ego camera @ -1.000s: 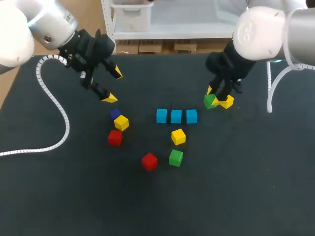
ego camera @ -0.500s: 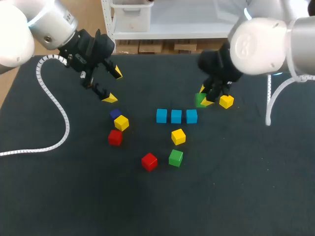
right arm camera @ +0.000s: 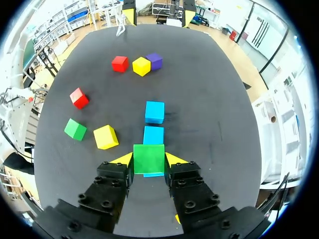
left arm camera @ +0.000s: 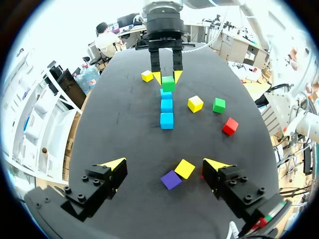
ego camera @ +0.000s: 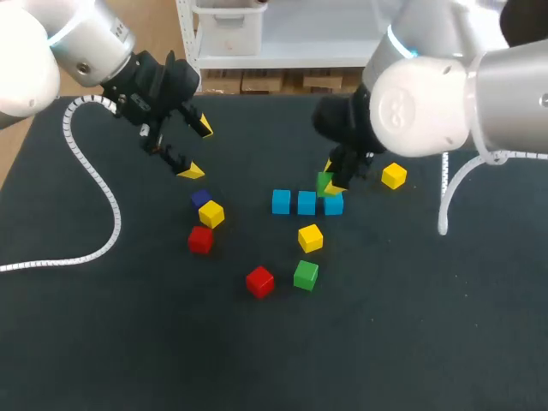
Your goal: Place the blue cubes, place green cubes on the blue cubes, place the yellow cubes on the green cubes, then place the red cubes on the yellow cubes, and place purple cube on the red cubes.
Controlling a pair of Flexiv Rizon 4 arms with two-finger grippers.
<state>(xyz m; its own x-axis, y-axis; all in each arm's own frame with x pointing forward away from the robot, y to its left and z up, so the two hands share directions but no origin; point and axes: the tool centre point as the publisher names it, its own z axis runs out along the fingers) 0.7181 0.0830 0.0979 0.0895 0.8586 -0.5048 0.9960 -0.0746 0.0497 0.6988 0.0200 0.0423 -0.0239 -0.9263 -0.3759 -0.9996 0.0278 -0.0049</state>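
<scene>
Black cloth table [ego camera: 428,342], bearing eleven cubes and two arms. Item one: row of three blue cubes [ego camera: 306,203], side by side and touching or nearly so, at the table's middle. Item two: held green cube [ego camera: 324,181], pinched from two sides between the yellow tips of the right gripper [right arm camera: 149,162] and poised directly over the right-end blue cube [ego camera: 335,205]; whether it already rests on that cube cannot be told, though in the right wrist view a strip of blue shows just under its edge. Item three: loose green cube [ego camera: 306,275], nearer the robot than the row, just beside the front red cube [ego camera: 259,281]. Item four: middle yellow cube [ego camera: 310,237], between the row and the loose green cube. Item five: far yellow cube [ego camera: 394,175], alone, to the right of the right gripper and apart from it. Item six: cluster at the left, comprising the purple cube [ego camera: 201,199], the left yellow cube [ego camera: 211,213] touching it, and the left red cube [ego camera: 200,240] just beside the yellow one. Item seven: left gripper [ego camera: 197,150], fingers spread wide and holding nothing, hanging above the table just behind the cluster; in its own wrist view the purple and yellow cubes lie between its tips. Item eight: white coiled cable [ego camera: 111,210], trailing over the table's left part.
</scene>
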